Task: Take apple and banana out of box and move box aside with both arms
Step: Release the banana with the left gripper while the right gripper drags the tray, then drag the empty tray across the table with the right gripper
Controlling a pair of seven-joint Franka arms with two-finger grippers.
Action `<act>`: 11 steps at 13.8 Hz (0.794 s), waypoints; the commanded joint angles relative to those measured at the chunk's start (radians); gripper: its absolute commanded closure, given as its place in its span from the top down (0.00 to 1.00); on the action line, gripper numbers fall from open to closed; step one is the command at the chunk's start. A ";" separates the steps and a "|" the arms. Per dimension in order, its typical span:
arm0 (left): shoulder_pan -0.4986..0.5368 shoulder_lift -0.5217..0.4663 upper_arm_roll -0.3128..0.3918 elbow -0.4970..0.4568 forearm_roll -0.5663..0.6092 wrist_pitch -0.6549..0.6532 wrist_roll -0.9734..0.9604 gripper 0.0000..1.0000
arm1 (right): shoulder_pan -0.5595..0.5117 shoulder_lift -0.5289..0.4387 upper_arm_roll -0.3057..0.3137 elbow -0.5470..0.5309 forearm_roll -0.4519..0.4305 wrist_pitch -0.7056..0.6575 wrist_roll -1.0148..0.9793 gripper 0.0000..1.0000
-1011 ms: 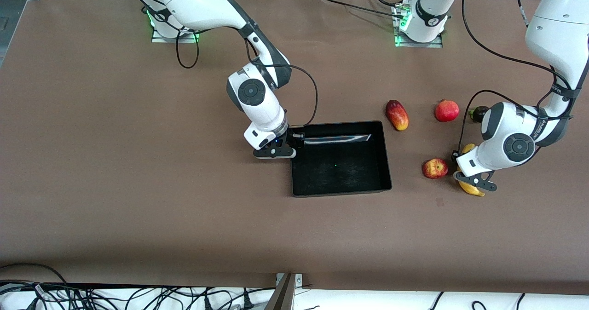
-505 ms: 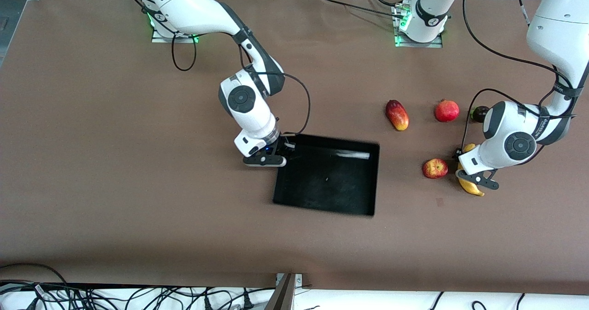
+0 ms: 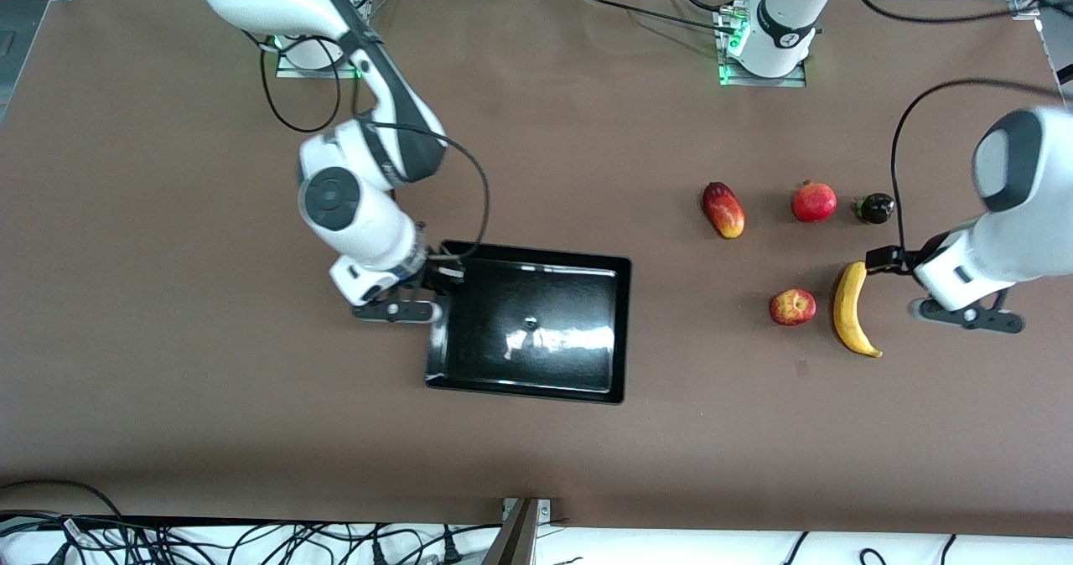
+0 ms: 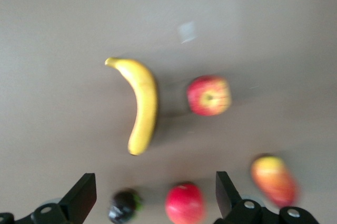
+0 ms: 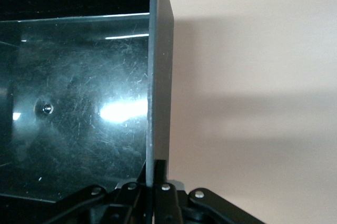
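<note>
Fruit lies out on the table [image 3: 168, 431] now, and the box [image 3: 536, 376] has nothing in it. The right gripper [image 3: 436, 295] is squeezed tight on the thin wall of the box, at the end that points to the right arm's side of the table. In the right wrist view you can see that wall [image 5: 158, 76] standing up straight between the two fingers.

The left gripper [image 3: 968, 315] is wide open and holds nothing. It hangs in the air over the table close to the banana [image 3: 851, 309], at the left arm's end. In the left wrist view the banana [image 4: 141, 103] and the apple [image 4: 209, 95] sit beyond the two spread fingers [image 4: 81, 197], with the apple just beside the banana. A pomegranate [image 3: 814, 201], a mango [image 3: 723, 209] and a small dark fruit [image 3: 874, 207] lie near them too.

I think the box is light and hard, so it will slide easily on the table. Its shiny plastic looks slippery, and its wall is thin. One pinch at one end may let it swing around. A second pinch on the wall at the box's free end, well apart from the right gripper, would keep it straight. The apple and banana are softer, so they should not be bumped.
</note>
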 commanded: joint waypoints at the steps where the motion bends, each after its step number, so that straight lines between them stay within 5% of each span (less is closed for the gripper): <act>1: -0.073 -0.103 0.132 -0.001 -0.157 -0.030 -0.006 1.00 | -0.036 -0.109 -0.070 -0.061 0.000 -0.128 -0.168 0.00; 4: -0.172 -0.193 0.203 -0.018 -0.155 -0.056 -0.006 1.00 | -0.036 -0.221 -0.204 -0.207 0.001 -0.131 -0.327 0.00; 11: -0.217 -0.422 0.205 -0.185 -0.068 -0.052 -0.003 1.00 | -0.036 -0.317 -0.450 -0.470 0.006 -0.004 -0.636 0.00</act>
